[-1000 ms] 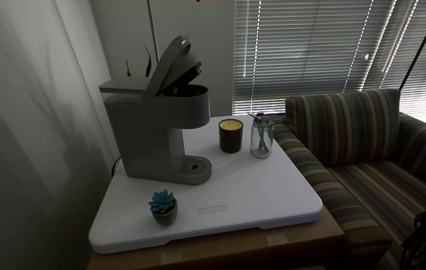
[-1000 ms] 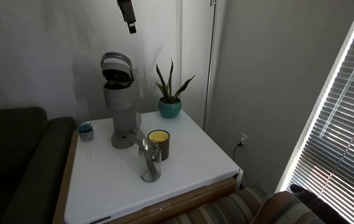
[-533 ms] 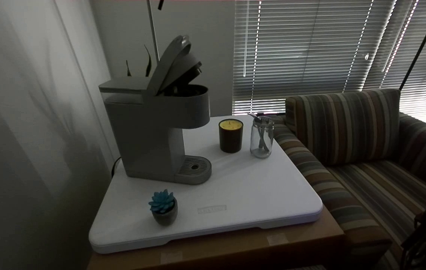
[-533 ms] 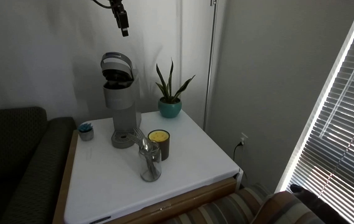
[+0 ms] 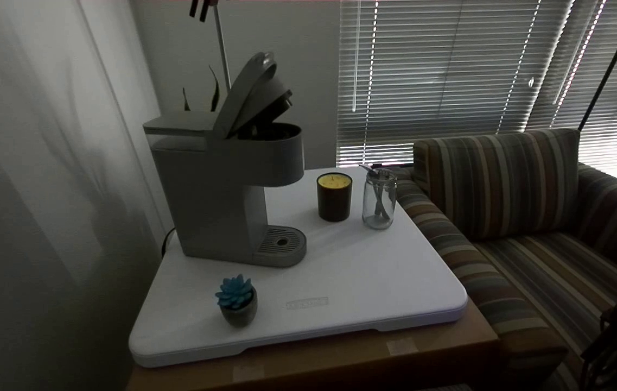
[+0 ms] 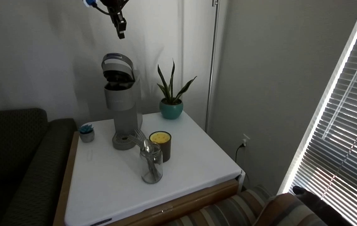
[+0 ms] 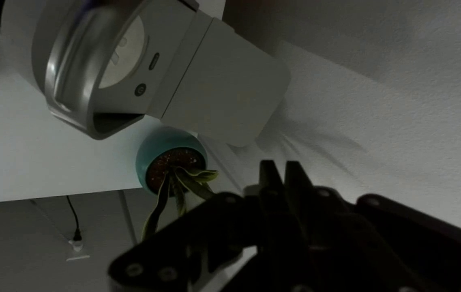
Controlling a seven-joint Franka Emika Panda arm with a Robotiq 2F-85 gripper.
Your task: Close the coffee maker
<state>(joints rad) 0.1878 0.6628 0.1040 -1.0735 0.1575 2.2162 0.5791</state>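
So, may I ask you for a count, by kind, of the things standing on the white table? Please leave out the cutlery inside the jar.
Coffee maker: 1
Potted plants: 2
Candle: 1
Glass jar: 1
Total: 5

In an exterior view the desk (image 6: 109, 185) holds — far side, left to right — a succulent (image 6: 87, 135), the coffee maker (image 6: 121, 101) and a potted plant (image 6: 171, 106). Nearer stand a candle (image 6: 164, 145) and a glass jar (image 6: 152, 165).
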